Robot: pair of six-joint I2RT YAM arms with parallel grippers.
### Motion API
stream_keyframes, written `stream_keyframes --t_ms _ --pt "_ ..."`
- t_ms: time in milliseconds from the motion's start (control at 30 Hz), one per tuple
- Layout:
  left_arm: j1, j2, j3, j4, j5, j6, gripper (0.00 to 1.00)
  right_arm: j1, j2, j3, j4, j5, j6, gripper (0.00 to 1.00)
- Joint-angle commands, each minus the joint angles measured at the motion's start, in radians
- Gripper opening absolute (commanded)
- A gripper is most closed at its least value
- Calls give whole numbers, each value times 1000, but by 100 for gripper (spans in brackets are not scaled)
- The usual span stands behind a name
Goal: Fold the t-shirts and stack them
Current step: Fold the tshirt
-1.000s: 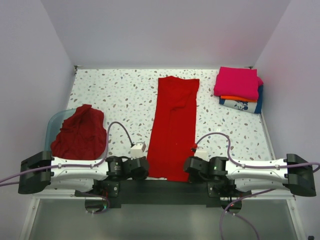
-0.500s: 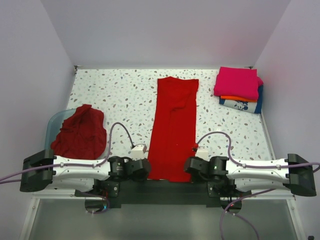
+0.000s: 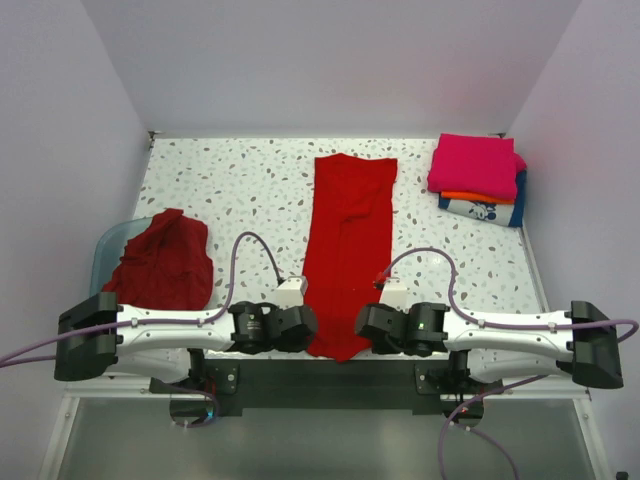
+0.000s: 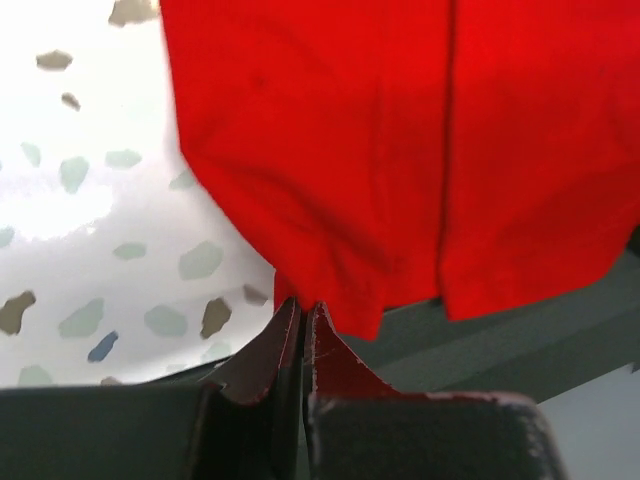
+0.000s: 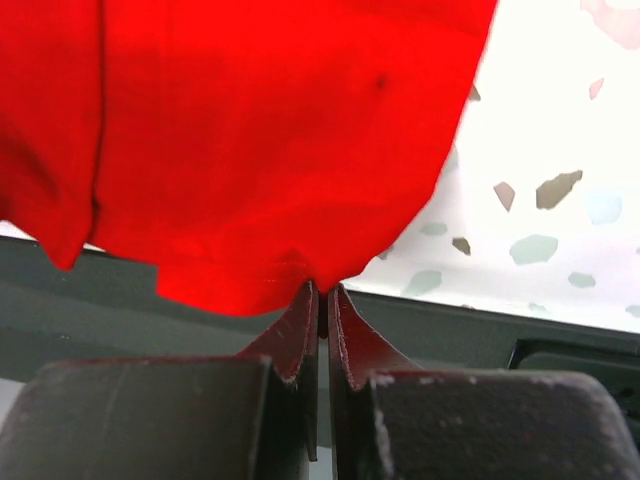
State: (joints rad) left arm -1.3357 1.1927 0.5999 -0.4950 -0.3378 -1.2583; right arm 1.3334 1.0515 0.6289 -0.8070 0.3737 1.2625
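Speckled table [image 3: 240, 190] carried a long red shirt [image 3: 350, 240] lying down its centre, near hem at the front edge. A folded stack [image 3: 478, 180] sat far right. A crumpled shirt [image 3: 160, 265] lay over the tub [image 3: 108, 245] at left. Both the left gripper [image 4: 303, 308] and right gripper [image 5: 323, 292] were clenched on a near hem corner each. Risk: such thin pinches could slip, dropping one corner and skewing the fold.

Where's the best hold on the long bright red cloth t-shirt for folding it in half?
Its two near corners, from the near edge, one per gripper. The long bright red cloth t-shirt lies as a narrow strip running away from the arms; left gripper and right gripper are shut on those corners.
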Motion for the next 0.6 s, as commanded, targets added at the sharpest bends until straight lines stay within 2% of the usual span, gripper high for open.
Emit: stream_keyframes --t_ms 0,200,567 --pt "45 39 80 50 -32 75 0 -26 51 71 20 82 -67 0" --pt "141 88 123 58 -61 154 0 -210 136 87 178 -10 -231 0" --pt "309 194 253 116 -46 304 0 -444 255 236 209 -47 -425 0"
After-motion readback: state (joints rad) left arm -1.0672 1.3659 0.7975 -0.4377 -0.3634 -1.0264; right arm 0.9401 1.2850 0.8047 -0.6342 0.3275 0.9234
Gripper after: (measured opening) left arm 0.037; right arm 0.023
